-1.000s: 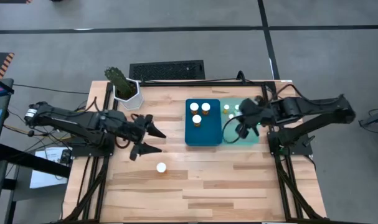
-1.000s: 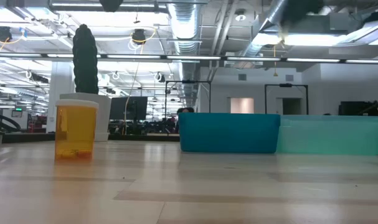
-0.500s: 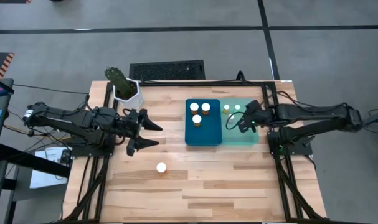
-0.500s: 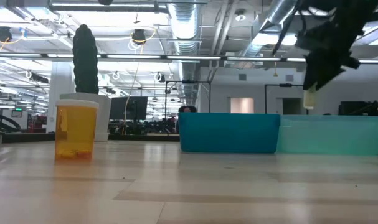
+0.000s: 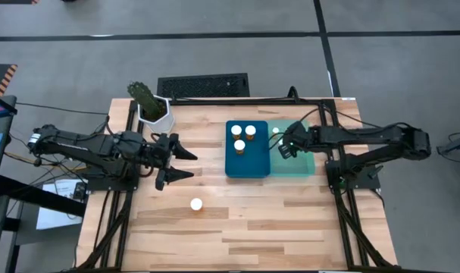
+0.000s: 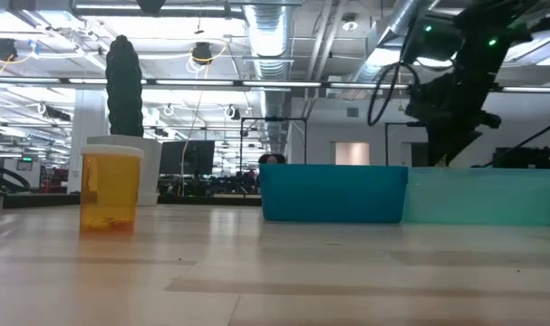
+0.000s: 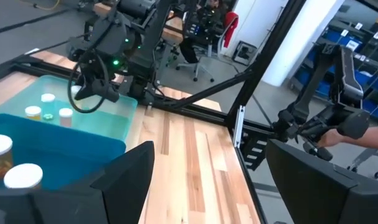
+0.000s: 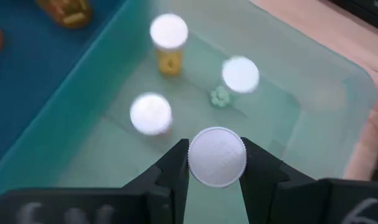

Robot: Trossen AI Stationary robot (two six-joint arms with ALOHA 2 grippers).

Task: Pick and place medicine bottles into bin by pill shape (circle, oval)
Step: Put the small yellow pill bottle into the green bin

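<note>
Pale-green tray on the counter's right holds the right pincer, clamped on a white-capped medicine bottle beside three others. The left pincer hovers spread open at left; one lone bottle stands near it.

Amber bottles with white caps; dark-teal bin, pale-green bin.

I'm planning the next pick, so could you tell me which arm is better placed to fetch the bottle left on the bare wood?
Left. Its open end effector hangs near the lone white-capped amber bottle; the right end effector holds a white-capped bottle over the pale green bin.
</note>
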